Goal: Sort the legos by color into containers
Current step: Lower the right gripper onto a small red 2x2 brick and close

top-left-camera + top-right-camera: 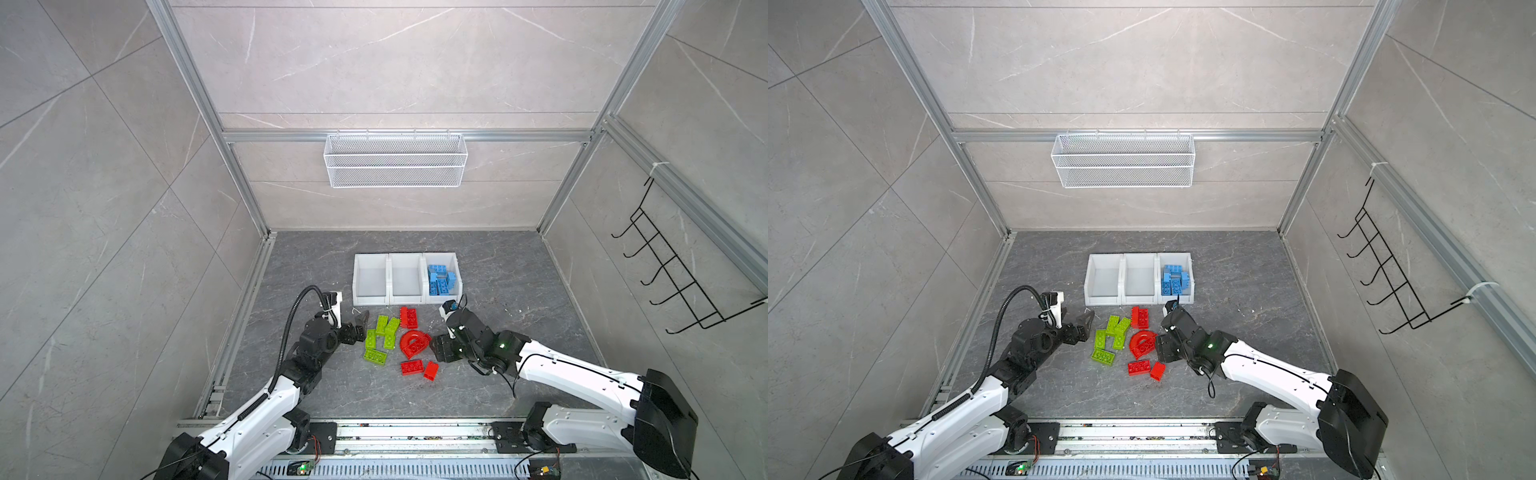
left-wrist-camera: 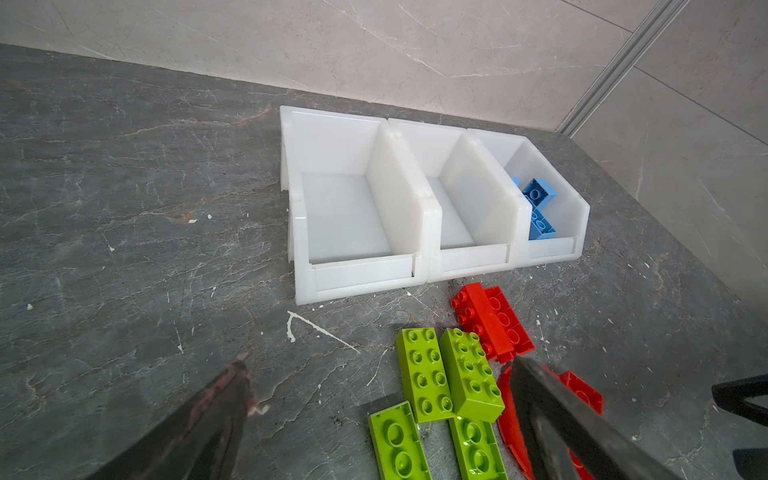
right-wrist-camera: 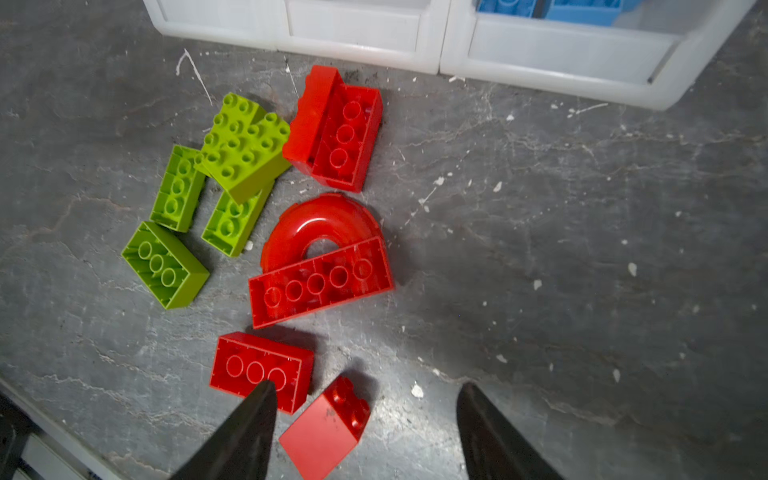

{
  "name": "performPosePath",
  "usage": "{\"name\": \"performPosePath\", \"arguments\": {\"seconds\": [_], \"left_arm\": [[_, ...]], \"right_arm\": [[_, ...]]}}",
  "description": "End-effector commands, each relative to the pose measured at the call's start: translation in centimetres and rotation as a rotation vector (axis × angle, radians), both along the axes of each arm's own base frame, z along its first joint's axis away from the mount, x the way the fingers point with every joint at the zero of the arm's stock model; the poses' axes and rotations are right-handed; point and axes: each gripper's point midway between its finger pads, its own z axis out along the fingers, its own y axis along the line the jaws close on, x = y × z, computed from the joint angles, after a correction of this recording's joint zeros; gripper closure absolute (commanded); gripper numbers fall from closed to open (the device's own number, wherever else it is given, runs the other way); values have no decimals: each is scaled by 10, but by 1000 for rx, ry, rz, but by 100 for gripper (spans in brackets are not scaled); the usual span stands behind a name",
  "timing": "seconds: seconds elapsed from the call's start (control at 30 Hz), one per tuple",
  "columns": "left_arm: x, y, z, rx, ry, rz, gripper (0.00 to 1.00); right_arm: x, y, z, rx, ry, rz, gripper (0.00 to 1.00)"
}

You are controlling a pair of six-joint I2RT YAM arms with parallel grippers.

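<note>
left hand (image 2: 379, 362): fingers wide apart, empty, green legos (image 2: 426, 374) just beside its tips
right hand (image 3: 366, 385): fingers apart, nothing held, red legos (image 3: 322, 282) just ahead

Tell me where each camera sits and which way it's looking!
Top views: high above the robot's base, looking down at the white bins, green bricks, red bricks, the left arm and the right arm.
Left wrist: on the left arm, looking forward past the open left pincer toward the bins.
Right wrist: on the right arm, looking down past the open right pincer at the red bricks.
Shared: both wrist views show green bricks, the red arch and the blue bricks in one bin.
</note>
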Motion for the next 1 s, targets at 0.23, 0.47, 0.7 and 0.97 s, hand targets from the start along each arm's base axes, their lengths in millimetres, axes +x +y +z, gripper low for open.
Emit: {"name": "performPosePath", "arguments": {"seconds": [0.23,0.47,0.7,0.97], "left_arm": [[2,0,18,-6,-61,-2,0],[4,-6,12,-21,-36,-18,0],[4,-8,13,-32,-28,-27,0],[3,-6,14,-32,-35,-20,0]], "right_arm": [[-34,0,-35,-53,57,-30,29],[-48,7,-39,-156,62,-31,26],[-48,15,-52,-164,100,-61,25],[-45,34,-63,-150,119,-33,26]]}}
